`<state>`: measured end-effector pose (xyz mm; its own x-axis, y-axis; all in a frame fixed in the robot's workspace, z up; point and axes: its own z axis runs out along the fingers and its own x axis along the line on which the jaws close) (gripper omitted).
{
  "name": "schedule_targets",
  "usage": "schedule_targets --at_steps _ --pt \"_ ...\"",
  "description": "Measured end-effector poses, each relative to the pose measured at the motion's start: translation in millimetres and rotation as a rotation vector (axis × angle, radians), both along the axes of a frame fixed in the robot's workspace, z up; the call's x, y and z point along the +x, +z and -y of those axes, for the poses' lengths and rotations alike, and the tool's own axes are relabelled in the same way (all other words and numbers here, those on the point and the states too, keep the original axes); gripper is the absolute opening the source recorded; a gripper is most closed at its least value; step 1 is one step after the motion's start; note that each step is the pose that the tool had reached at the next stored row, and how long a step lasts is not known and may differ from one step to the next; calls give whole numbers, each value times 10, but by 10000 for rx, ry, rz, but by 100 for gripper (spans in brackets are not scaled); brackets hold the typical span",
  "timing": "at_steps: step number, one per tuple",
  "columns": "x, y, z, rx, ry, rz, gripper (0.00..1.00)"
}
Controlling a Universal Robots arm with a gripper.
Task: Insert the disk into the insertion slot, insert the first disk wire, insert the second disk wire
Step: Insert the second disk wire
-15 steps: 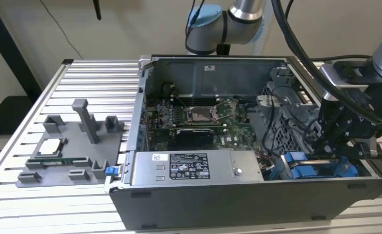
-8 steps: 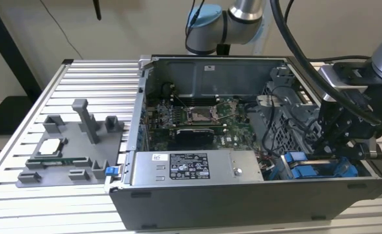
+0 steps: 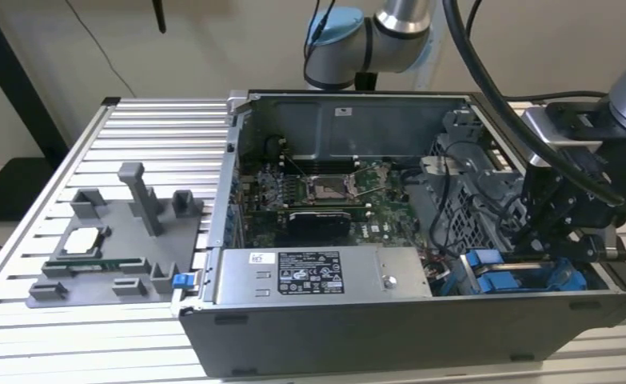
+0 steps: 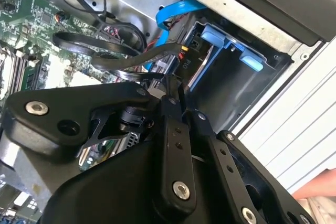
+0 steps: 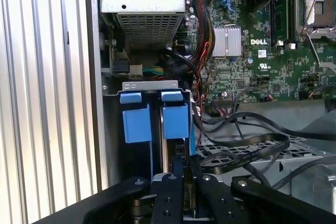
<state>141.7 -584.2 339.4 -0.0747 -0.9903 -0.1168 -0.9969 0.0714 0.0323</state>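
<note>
The gripper (image 3: 560,240) hangs over the insertion slot (image 3: 516,276) at the case's near corner on the exterior view's right. The fingers (image 5: 177,190) look pinched nearly closed on a black cable end, though I can't be sure. The disk (image 5: 175,121) sits in the slot. Loose cables (image 5: 247,148) could snag and skew the plug.
</note>
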Motion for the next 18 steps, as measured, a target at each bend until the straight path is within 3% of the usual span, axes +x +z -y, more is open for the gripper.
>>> schedule_targets --at_steps 11,18 --pt "1 -2 -4 35 2 3 0" --pt "0 -49 -3 30 0 10 0"
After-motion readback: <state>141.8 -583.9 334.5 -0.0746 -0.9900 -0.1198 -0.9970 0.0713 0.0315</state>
